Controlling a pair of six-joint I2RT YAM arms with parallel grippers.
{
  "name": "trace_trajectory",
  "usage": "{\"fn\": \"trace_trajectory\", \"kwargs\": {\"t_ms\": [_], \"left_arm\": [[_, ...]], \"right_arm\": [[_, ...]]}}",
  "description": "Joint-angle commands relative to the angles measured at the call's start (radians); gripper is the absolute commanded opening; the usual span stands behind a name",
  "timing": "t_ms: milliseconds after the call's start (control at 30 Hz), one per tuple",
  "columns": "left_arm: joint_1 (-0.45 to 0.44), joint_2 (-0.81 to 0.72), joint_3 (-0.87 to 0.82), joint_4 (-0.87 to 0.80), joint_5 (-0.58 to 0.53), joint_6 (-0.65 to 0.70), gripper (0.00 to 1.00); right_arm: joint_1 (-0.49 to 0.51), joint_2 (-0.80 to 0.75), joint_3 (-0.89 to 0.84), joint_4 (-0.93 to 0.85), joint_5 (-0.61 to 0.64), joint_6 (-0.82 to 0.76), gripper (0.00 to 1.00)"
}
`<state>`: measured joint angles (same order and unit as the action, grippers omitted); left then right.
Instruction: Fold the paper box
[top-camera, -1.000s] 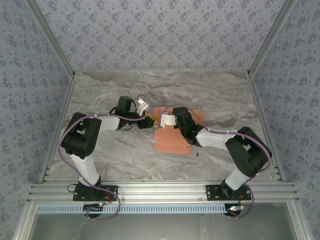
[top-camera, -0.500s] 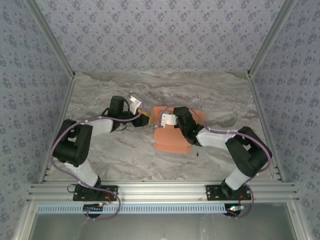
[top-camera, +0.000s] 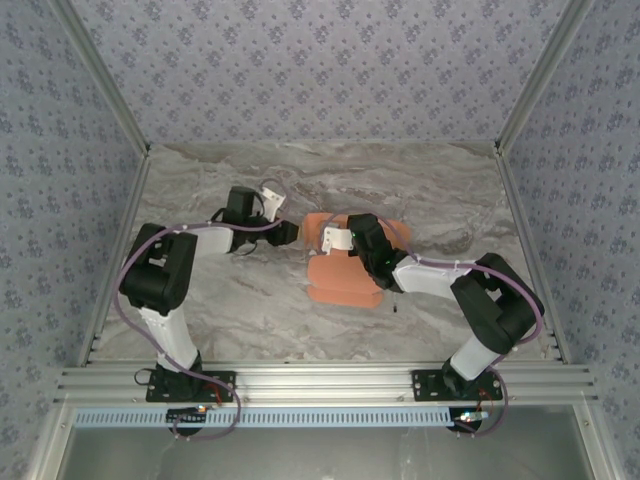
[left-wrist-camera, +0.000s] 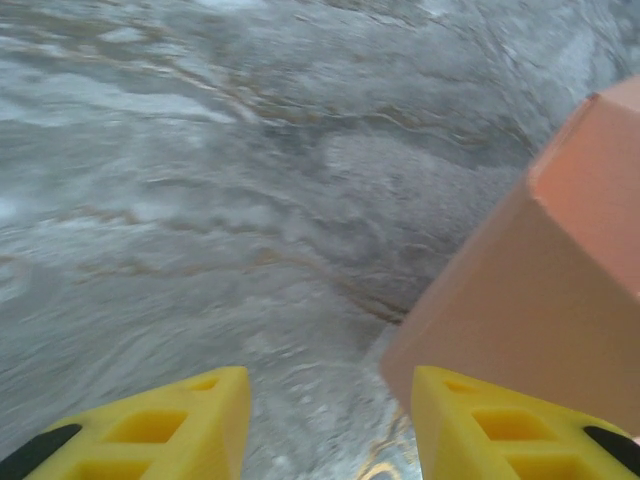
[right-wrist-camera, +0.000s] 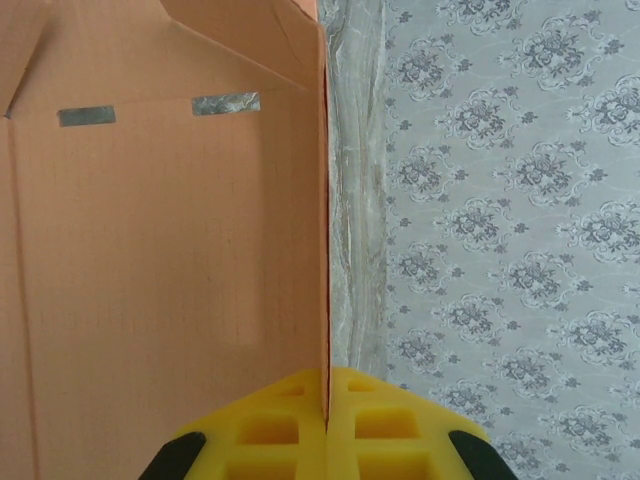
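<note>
**Item: paper box** (top-camera: 344, 284). Salmon-orange thin card, partly folded, is found a little right of the middle of the marble table (top-camera: 250, 305), between the two arms. In the top view a flat lobe is laid toward the near edge, and the far part is covered by the right arm. In the right wrist view one wide panel (right-wrist-camera: 160, 260) is seen face-on, with creases and two narrow strips of silver tape stuck side by side near its upper fold. Grey is shown on both strips.

**Right gripper** (right-wrist-camera: 325, 420). The yellow fingers are pressed together, and the thin right-hand edge of the panel is pinched between them. In the top view this gripper (top-camera: 338, 240) is placed over the far part of the card.

**Left gripper** (left-wrist-camera: 330, 430). The yellow fingers are held apart, and only bare table is seen between them. A raised, angled panel of the box (left-wrist-camera: 530, 300) is seen just beside one finger; whether it is touched cannot be told. In the top view this gripper (top-camera: 290, 234) is placed just left of the card.

**Surroundings.** A small dark speck (top-camera: 396, 308) is noted on the table near the card's right side; it is too small to identify. The table is enclosed by walls (top-camera: 320, 70) printed with a repeated floral motif. An aluminium rail (top-camera: 330, 381) is fitted along the near edge, and both arm bases are bolted to it.
</note>
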<state>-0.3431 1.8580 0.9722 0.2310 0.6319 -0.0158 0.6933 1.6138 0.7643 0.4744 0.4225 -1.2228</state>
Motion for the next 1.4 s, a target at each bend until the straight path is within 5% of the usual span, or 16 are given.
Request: {"fn": "trace_trajectory", "kwargs": {"t_ms": [0,233,800,1367], "left_arm": [[-0.041,0.024,0.047,-0.039,0.113,0.069,0.47],[-0.062,0.048,0.057,0.005,0.21,0.063,0.47],[-0.086,0.089,0.04,0.221,0.206,-0.026,0.43],[-0.153,0.053,-0.11,0.467,-0.1,-0.046,0.43]], "right_arm": [[-0.004,-0.007,0.014,-0.022,-0.006,0.019,0.0],[-0.003,-0.007,0.015,-0.022,-0.012,0.028,0.0],[-0.004,-0.031,0.024,-0.072,-0.054,0.073,0.0],[0.008,0.014,0.032,-0.121,-0.022,0.043,0.0]]}}
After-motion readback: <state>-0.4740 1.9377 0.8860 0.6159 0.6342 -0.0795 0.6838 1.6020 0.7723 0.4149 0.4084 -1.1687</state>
